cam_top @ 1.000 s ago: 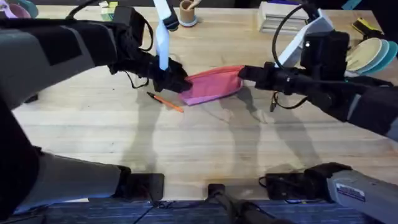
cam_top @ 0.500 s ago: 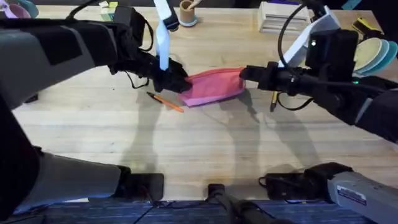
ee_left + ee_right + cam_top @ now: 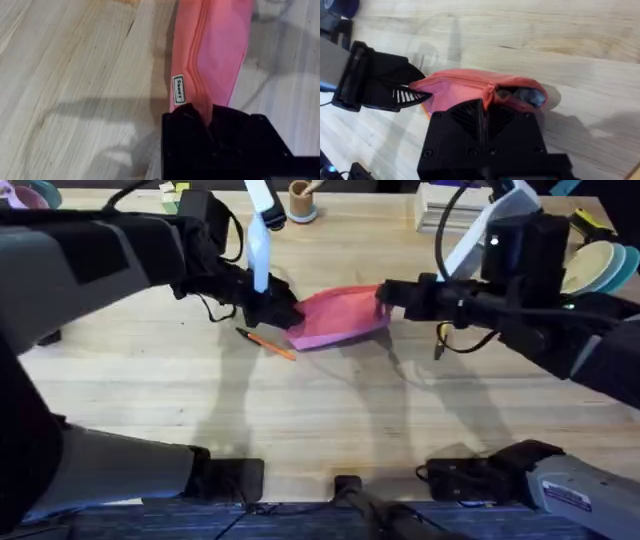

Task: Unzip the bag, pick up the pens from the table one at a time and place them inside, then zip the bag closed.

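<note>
The pink bag (image 3: 340, 318) lies on the table (image 3: 320, 410), a little raised between both arms. My left gripper (image 3: 283, 311) is shut on its left end; in the left wrist view the fabric beside the white label (image 3: 178, 90) runs into the black fingers (image 3: 200, 117). At the bag's right end, my right gripper (image 3: 385, 297) is shut on the zipper (image 3: 491, 92), and a small gap (image 3: 524, 96) shows a bluish inside. An orange pen (image 3: 268, 343) lies just in front of the left gripper. Under the right arm lies a thin yellowish stick (image 3: 437, 343), likely the other pen.
A tan cup (image 3: 298, 198) and a white stack (image 3: 450, 205) stand at the back edge. Pale plates (image 3: 592, 268) sit at the far right. A white and blue strip (image 3: 262, 235) hangs behind the left gripper. The near half of the table offers free room.
My right gripper has shifted a little to the left along the bag's top, and the bag's right end has lifted and bunched slightly. The left gripper and the orange pen have stayed put.
</note>
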Action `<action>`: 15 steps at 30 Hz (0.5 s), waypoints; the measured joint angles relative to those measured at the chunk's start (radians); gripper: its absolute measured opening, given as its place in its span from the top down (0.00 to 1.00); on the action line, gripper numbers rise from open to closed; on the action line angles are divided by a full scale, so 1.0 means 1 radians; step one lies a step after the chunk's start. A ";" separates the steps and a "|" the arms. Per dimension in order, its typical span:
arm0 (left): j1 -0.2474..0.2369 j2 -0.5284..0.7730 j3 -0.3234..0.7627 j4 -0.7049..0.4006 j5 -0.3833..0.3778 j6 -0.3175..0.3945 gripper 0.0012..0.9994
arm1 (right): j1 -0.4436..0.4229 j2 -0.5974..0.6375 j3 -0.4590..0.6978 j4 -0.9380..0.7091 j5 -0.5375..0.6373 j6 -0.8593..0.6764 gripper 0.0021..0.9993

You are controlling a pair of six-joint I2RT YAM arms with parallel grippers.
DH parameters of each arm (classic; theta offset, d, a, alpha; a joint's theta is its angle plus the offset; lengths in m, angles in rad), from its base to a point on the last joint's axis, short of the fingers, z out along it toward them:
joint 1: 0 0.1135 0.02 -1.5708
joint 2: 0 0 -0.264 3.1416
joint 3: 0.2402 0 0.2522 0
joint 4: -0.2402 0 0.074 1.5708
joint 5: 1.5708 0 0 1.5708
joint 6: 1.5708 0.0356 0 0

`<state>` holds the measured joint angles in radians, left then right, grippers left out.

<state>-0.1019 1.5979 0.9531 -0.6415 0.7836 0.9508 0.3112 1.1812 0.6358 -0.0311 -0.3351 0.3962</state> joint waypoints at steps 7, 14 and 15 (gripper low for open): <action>0.004 0.000 0.000 -0.002 -0.022 0.000 0.96 | 0.074 0.000 0.001 0.000 0.049 0.000 0.97; 0.007 0.000 0.000 -0.005 -0.037 0.000 0.96 | 0.149 0.002 0.001 0.007 0.111 0.000 0.97; 0.009 0.000 0.000 -0.005 -0.041 0.000 0.96 | 0.158 0.006 0.001 0.013 0.113 0.000 0.97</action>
<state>-0.0933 1.5978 0.9531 -0.6468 0.7426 0.9509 0.4695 1.1868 0.6369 -0.0176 -0.2223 0.3962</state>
